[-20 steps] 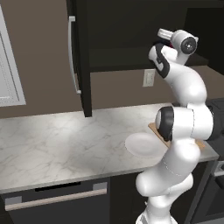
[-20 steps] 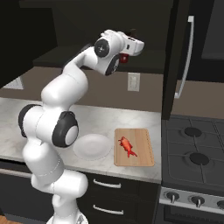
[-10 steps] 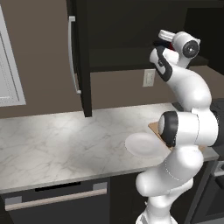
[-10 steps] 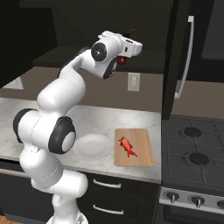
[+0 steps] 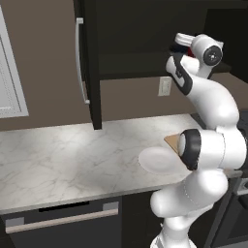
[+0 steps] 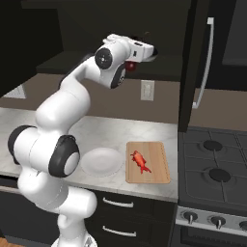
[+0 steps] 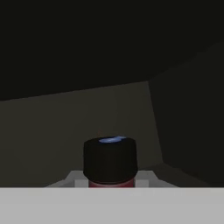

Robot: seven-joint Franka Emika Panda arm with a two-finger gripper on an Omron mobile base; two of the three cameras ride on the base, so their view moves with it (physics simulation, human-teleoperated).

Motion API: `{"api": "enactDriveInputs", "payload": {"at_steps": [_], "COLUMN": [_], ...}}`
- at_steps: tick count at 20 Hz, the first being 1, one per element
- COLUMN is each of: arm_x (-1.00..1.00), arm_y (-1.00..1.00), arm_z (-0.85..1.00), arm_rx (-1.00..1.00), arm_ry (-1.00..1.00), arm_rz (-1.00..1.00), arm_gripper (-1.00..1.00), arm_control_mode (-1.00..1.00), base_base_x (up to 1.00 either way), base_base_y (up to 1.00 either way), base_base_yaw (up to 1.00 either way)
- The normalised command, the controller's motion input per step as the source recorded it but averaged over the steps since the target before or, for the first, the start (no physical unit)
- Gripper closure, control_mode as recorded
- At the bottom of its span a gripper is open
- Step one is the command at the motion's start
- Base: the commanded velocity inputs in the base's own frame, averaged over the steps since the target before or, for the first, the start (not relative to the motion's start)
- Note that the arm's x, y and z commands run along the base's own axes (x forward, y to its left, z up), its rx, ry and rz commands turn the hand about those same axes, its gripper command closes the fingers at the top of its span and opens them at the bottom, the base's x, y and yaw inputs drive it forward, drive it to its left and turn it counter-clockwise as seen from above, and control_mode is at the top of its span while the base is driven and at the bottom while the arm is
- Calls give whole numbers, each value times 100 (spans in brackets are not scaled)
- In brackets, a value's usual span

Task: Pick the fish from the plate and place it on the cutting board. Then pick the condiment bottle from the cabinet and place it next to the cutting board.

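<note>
The claw [image 6: 144, 50] is raised to the open cabinet [image 6: 72, 29] and reaches into its dark inside, jaws drawn in tight on the condiment bottle [image 7: 110, 162]. In the hand view the bottle's black cap stands right at the base of the picture, a sliver of red body under it, with the cabinet's dim back wall and a side wall behind. From the right base view a small patch of the red bottle shows just under the hand, above the cabinet's bottom edge. Whether the bottle rests on the shelf or is lifted off it cannot be told.

Below, on the marble bench [image 5: 63, 160], the cutting board [image 6: 154, 164] lies at the right end, close to the front edge and just beside the stove [image 6: 212, 173]. The fish [image 6: 140, 161] lies on the board, left of its middle. The plate [image 6: 101, 161] sits bare just left of the board, near the front edge. The cabinet door [image 5: 89, 63] stands swung open, its long silver handle upright, over the bench's back edge.
</note>
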Motion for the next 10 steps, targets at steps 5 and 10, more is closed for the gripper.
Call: {"api": "enactDriveInputs", "payload": {"at_steps": [5, 10], "arm_x": [-30, -41], "arm_y": [17, 13], "arm_z": [32, 13], "arm_rx": [-12, -10], "arm_ry": [0, -2], "arm_rz": [0, 0], "arm_gripper": [100, 100], "arm_control_mode": [-100, -100], "base_base_x": [0, 0], "base_base_y": [0, 0], "base_base_yaw": [0, 0]}}
